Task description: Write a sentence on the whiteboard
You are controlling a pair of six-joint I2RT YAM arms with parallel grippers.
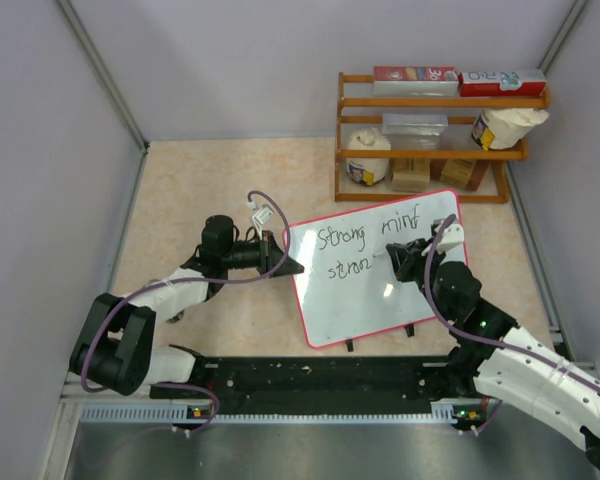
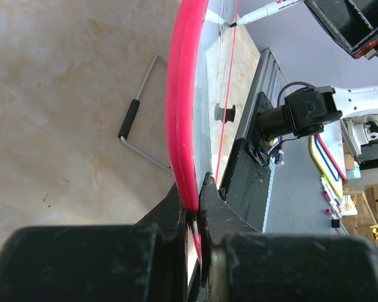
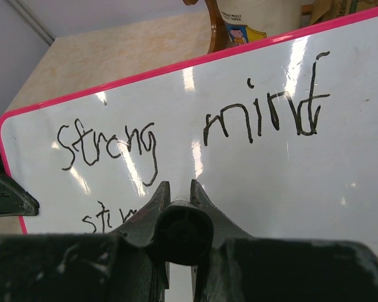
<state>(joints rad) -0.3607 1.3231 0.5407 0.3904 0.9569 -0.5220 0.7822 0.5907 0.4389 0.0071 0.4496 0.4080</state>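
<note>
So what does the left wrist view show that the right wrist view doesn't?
Only left wrist: the wire foot behind the board, the pen tip at its face. Only right wrist: the sentence so far, "Strong mind" plus a started second line, and the right gripper shut on the pen. Both: whiteboard, pen and the left gripper on the board's red frame.

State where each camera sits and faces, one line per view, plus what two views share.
Top external: above and behind the bases, looking down on the whiteboard; both arms show.
Left wrist: on the left arm, looking along the board's red edge; left hand clamps it.
Right wrist: on the right arm, facing the words; right hand grips the pen.
Shared: top and right wrist both show the words.
</note>
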